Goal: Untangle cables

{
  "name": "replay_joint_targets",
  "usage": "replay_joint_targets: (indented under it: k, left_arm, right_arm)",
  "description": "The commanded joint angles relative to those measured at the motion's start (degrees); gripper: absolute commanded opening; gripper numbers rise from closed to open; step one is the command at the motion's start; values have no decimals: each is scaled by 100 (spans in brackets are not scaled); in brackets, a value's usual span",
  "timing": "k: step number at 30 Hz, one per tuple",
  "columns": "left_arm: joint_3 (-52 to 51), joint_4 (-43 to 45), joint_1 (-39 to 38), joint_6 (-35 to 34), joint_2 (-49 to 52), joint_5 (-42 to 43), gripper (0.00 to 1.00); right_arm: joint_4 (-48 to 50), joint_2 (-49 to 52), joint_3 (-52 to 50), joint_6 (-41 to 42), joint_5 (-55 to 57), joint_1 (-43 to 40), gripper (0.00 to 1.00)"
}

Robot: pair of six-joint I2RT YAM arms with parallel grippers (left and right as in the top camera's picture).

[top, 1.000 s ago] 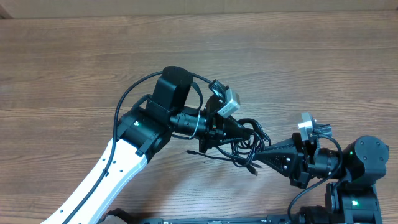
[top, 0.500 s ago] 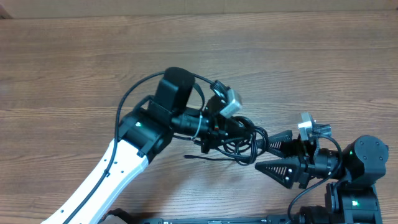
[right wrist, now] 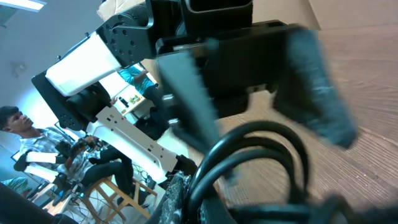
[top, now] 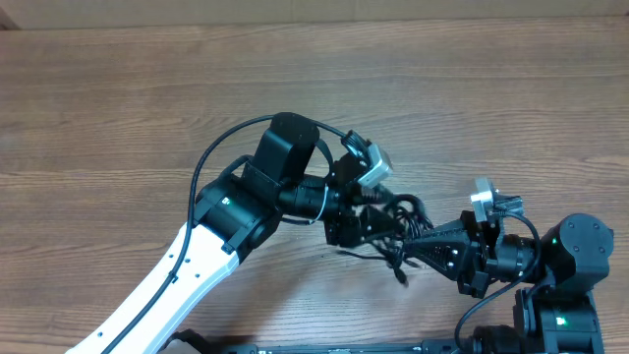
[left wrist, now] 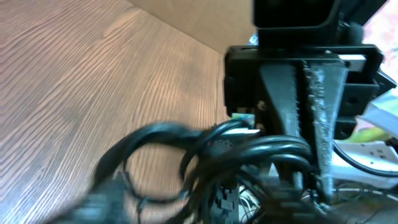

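The cables are a tangled bunch of thin black cords lying between the two grippers at centre right of the table. My left gripper stands open around the bunch's left side. In the right wrist view its fingers are spread wide, with loops of the cables between them. My right gripper points left and is shut on the cables' right side. The left wrist view shows the right gripper with its jaws together and blurred cable loops in front of it.
The wooden table stretches to the left and back. A brown cardboard wall runs along the far edge. The right arm's base sits at the lower right.
My left gripper has shifted slightly right and opened from shut. The right gripper opened half a second ago and has now shut on the cables.
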Motion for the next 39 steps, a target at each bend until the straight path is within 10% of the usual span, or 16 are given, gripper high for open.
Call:
replay_joint_targets:
  k: [1, 39]
  left_arm:
    - [68, -15, -2, -186, -48, -197, 100]
    - [68, -382, -240, -1010, -7, -544, 96]
  right_arm:
    - [39, -46, 31, -46, -68, 2, 4]
    - [538, -46, 31, 2216, 1244, 4, 4]
